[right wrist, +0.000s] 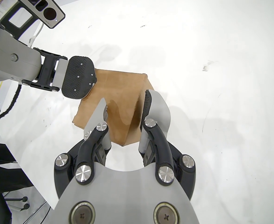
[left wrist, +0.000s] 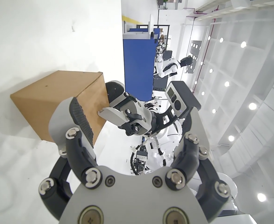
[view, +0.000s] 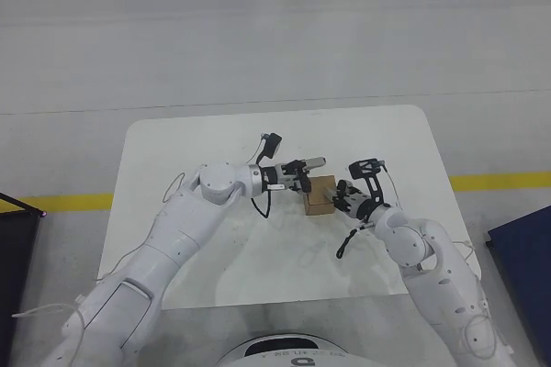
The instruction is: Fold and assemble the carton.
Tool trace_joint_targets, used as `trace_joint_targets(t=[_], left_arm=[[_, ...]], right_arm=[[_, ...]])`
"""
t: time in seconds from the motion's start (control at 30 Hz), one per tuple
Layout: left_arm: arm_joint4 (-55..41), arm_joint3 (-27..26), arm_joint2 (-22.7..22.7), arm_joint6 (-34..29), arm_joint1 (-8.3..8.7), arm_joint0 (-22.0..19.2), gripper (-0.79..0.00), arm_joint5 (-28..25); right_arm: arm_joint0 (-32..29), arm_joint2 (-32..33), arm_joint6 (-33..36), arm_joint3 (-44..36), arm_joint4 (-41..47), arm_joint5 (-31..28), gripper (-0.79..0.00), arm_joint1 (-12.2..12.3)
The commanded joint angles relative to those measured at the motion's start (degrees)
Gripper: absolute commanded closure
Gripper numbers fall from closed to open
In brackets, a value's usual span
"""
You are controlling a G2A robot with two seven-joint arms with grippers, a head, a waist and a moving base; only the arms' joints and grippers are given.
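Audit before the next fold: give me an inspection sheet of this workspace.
Surface: white table, a few scuffs.
Job's things: brown carton, box-shaped, on the table.
Clutter: nothing seen.
End effectors: left end effector open, one pad against the carton; right end effector at a carton corner.
Cables: black cable loops at the left wrist; second cable hangs at the right wrist.
Surroundings: yellow floor line; blue panel beside the table.

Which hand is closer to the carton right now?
Right. The right hand is part open at a corner of the carton; the left hand is open, one pad against its side.
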Motion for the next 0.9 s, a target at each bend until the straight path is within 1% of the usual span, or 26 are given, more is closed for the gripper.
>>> trace_joint_targets(t=[0.0, 0.17, 0.27, 0.37, 0.47, 0.5, 0.53, 0.57, 0.6, 0.73, 0.87], left_arm=[[0.2, 0.3, 0.1, 0.0, -0.06, 0.1, -0.785, 0.0], [0.1, 0.8, 0.2, -0.2, -0.24, 0.1, -0.785, -0.1], [-0.5, 0.3, -0.4, 0.3, -0.28, 0.1, -0.785, -1.6], [-2.1, -0.7, -2.0, 0.6, -0.08, 0.5, -0.785, -3.3], [-3.7, -2.2, -4.8, 0.8, 0.62, 1.6, -0.785, -4.9], [-4.2, -2.8, -6.0, 0.8, 0.98, 2.2, -0.785, -5.3], [-4.4, -3.4, -7.4, 0.7, 1.41, 3.0, -0.785, -5.6], [-4.5, -4.2, -8.8, 0.5, 1.89, 3.8, -0.785, -5.7], [-4.5, -5.1, -10.2, 0.2, 2.40, 4.9, -0.785, -5.8], [-4.0, -9.0, -16.0, -0.7, 4.49, 10.2, -0.785, -4.8], [-3.4, -12.0, -19.9, -1.3, 5.94, 15.1, -0.785, -3.0]], right_arm=[[0.1, 0.1, -0.1, 0.1, 0.3, 0.1, -0.308, 0.0], [0.0, 0.3, -0.4, -0.1, 0.6, 0.1, -0.308, 0.1], [-0.2, 0.9, -0.8, -0.6, 1.5, -0.2, -0.326, 0.1], [-1.1, 2.2, -1.6, -2.0, 3.6, -1.3, -0.320, 0.3], [-2.8, 5.1, -2.3, -3.6, 7.2, -3.7, -0.299, 0.6], [-3.5, 6.3, -2.3, -4.1, 8.4, -4.2, -0.277, 0.7], [-4.1, 7.6, -2.4, -4.3, 9.5, -4.8, -0.188, 0.8], [-4.7, 8.9, -2.3, -4.2, 10.5, -5.1, -0.034, 1.0], [-5.2, 10.0, -2.0, -4.0, 10.7, -5.3, 0.000, 1.1], [-5.9, 12.1, -0.5, -1.9, 10.8, -5.3, 0.000, 1.5], [-4.2, 10.4, 0.7, 1.1, 10.9, -5.7, 0.000, 1.5]])
